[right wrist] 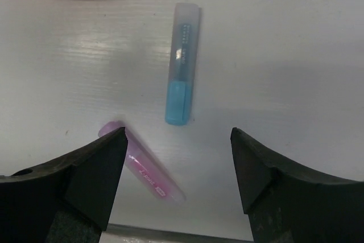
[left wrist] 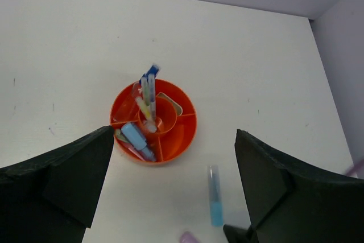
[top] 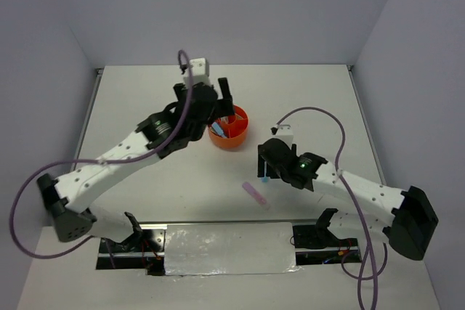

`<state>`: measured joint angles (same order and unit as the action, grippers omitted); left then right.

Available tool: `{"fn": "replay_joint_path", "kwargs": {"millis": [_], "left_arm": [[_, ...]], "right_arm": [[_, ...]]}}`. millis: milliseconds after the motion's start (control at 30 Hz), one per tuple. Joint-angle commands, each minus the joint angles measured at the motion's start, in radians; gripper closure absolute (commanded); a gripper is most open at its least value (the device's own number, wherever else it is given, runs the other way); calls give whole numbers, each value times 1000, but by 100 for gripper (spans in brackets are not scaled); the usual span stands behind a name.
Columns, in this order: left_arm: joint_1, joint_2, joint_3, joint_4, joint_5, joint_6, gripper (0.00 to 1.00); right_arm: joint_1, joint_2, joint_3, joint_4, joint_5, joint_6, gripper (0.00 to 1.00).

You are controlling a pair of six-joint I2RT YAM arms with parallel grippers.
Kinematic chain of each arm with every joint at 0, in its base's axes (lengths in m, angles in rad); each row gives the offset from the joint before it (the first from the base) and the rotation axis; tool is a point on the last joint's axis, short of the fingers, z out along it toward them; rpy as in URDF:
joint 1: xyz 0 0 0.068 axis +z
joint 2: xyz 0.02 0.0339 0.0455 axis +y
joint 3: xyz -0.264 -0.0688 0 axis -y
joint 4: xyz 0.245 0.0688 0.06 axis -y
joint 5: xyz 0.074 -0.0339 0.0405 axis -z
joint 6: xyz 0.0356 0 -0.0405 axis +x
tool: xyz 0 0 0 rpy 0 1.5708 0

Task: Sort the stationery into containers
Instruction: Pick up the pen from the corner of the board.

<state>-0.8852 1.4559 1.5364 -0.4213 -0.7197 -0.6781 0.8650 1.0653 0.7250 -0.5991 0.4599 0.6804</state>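
Two markers out on the table (top: 327, 99); the rest looks to be in the organiser (left wrist: 185, 146) already, pens standing in its centre cup, a blue stub lying in the near-left compartment.

Blue marker (right wrist: 182, 66): lies flat, just near-right of the organiser, apart from it; clear barrel at the far end, solid blue cap at the near end. Pink marker (right wrist: 142, 166): flat, nearer than the blue and a little left, angled across; close to the blue but not touching.

Right gripper (right wrist: 178, 135): hovers over the blue marker's near end, jaws spread wide, nothing between them; the marker runs lengthwise through the gap, so a closure would fall across its width. Left gripper (left wrist: 174, 136): high over the organiser, jaws likewise apart and empty.

Handling, judged: both markers light, rigid plastic, smooth and rounded; likely to roll or squirt sideways if pinched off-centre. Best hold is across the barrel near the middle, not on the cap, which may pull loose; the right gripper wants to shift slightly far to centre on it. Not fragile; a modest squeeze should do. Lying flat on the table leaves little height to grab, so the fingertips need to come down almost to the surface. The pink one is near enough to get nudged.
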Motion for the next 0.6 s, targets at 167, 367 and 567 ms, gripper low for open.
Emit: {"fn": "replay_joint_path", "kwargs": {"millis": [167, 367, 567], "left_arm": [[6, -449, -418, -164, 152, 28, 1], [6, -670, -564, -243, 230, 41, 1], [6, -733, -650, -226, 302, 64, 1]], "right_arm": [[43, 114, 1, 215, -202, -97, 27], [51, 102, -73, 239, -368, -226, 27], [65, 139, -85, 208, -368, -269, 30]]}}
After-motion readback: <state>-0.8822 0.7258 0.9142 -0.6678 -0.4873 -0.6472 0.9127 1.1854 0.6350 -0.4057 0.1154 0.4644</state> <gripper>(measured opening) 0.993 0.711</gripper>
